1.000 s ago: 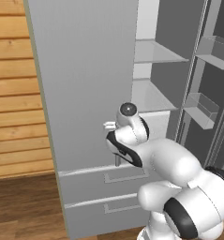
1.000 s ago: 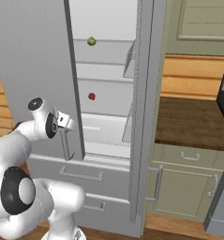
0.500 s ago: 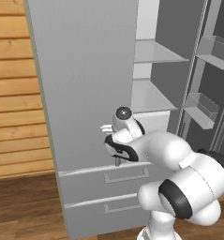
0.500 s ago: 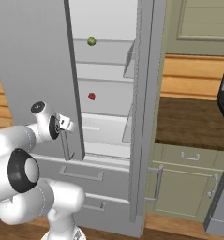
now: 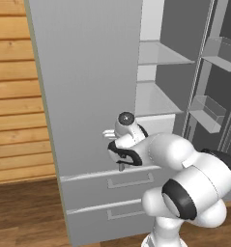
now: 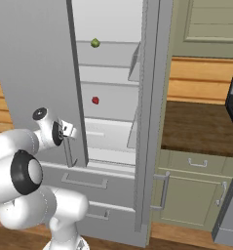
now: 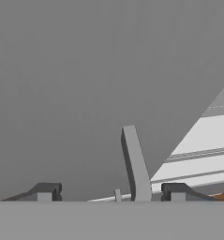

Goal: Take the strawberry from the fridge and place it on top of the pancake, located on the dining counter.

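Fridge (image 6: 35,63) stands with its right door swung open, white interior showing glass shelves. Strawberry (image 6: 95,100) sits on the middle shelf inside the fridge, small and red, toward the back wall. Green round fruit (image 6: 95,43) sits one shelf above the strawberry, well apart from it. End effector (image 7: 111,192) is at the lower part of the closed fridge door, down by the vertical bar handle (image 7: 134,164); in the hand view the handle rises between the two dark fingertips (image 7: 48,191), jaws spread apart with a gap on both sides, no contact visible. Left base view shows the end effector (image 5: 121,161) pressed close to the door's front face, just above the fridge's two lower drawers (image 5: 112,185). Strawberry is well apart from the end effector, deeper inside the fridge. Olive-green cabinets (image 6: 196,190) with a dark wooden bench (image 6: 201,127) stand right of the fridge.
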